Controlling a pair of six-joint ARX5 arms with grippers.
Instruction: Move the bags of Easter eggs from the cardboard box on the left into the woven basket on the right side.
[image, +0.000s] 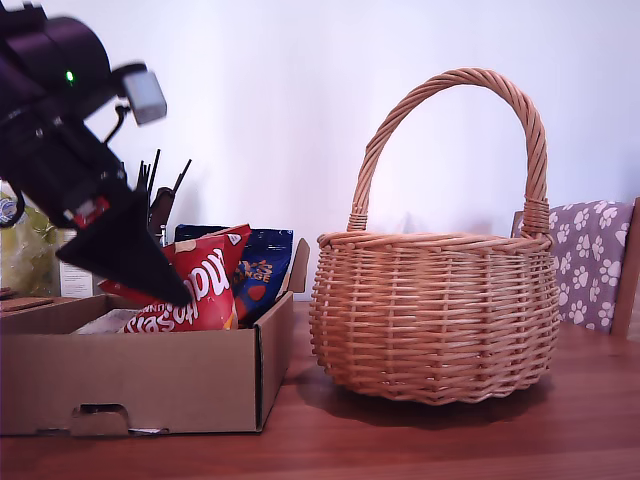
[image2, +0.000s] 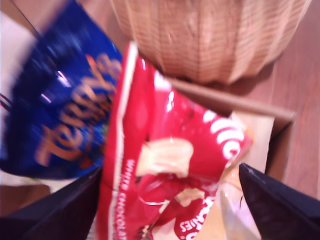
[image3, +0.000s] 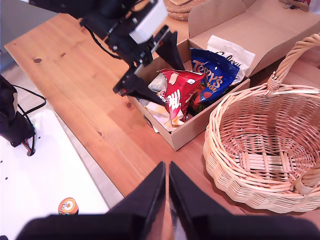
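The red Maltesers pouch is seen standing upright in the cardboard box, long axis near vertical, top toward twelve o'clock in the exterior view. It is flanked by the widely parted jaws of my first gripper; contact cannot be told. The blue Terry's pouch leans behind it. My second gripper is pressed closed, empty, above the table beside the woven basket.

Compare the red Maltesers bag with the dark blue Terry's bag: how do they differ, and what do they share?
The red Maltesers bag sits between the open fingers of my first gripper; the blue Terry's bag has no gripper around it. The red bag bears white lettering, the blue bag orange lettering. The red bag stands nearer the exterior camera, partly hiding the blue one. Both are glossy pouches inside the cardboard box.
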